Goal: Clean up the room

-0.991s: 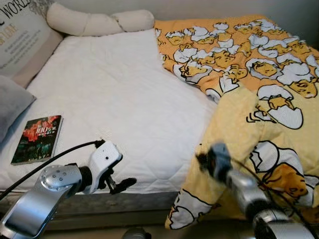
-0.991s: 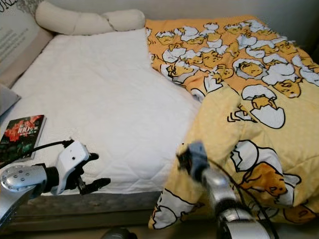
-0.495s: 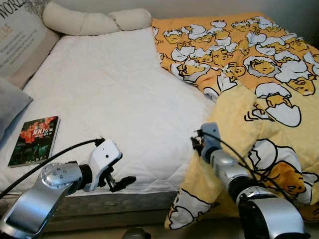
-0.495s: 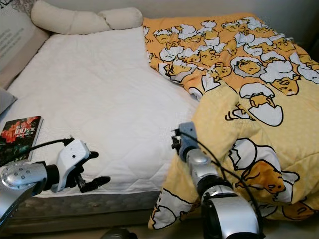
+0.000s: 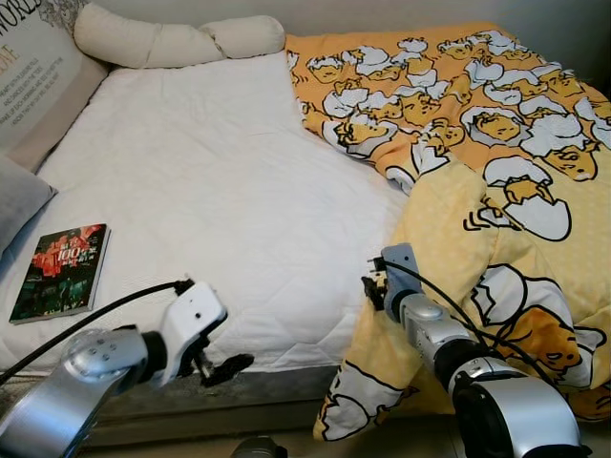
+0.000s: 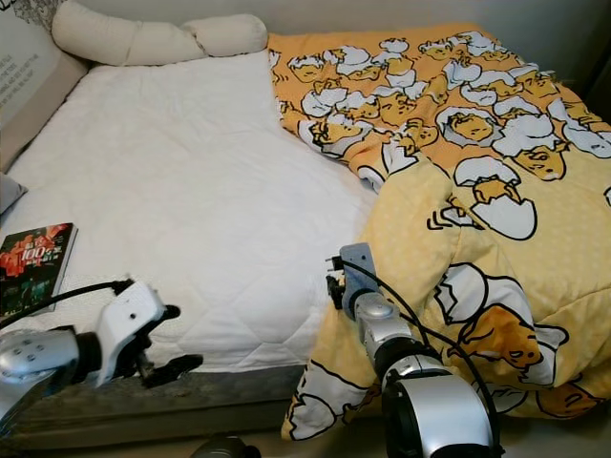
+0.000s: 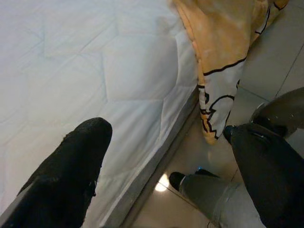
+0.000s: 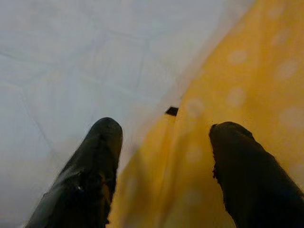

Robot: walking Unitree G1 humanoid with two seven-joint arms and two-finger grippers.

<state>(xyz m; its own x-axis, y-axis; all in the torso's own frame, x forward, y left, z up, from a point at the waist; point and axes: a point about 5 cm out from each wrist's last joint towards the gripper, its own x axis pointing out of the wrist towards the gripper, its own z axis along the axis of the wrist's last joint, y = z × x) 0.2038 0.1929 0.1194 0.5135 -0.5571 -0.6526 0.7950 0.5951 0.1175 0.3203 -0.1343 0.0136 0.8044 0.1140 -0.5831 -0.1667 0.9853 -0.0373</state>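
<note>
My right pincer [image 8: 164, 128], fingers apart, straddles the yellow duvet [image 5: 496, 191] edge where it overhangs the mattress [image 5: 210, 191]. Left pincer [image 7: 166, 161] spread too, at mattress front. Book [image 5: 61, 271] lies nr left edge.

A wide stretch of bare white mattress [image 5: 210, 181] lies open at the middle of the bed. A rumpled yellow blanket [image 5: 496, 191] blocks its right side, a book [image 5: 59, 272] and pillows [image 5: 181, 40] edge the left and far sides.
</note>
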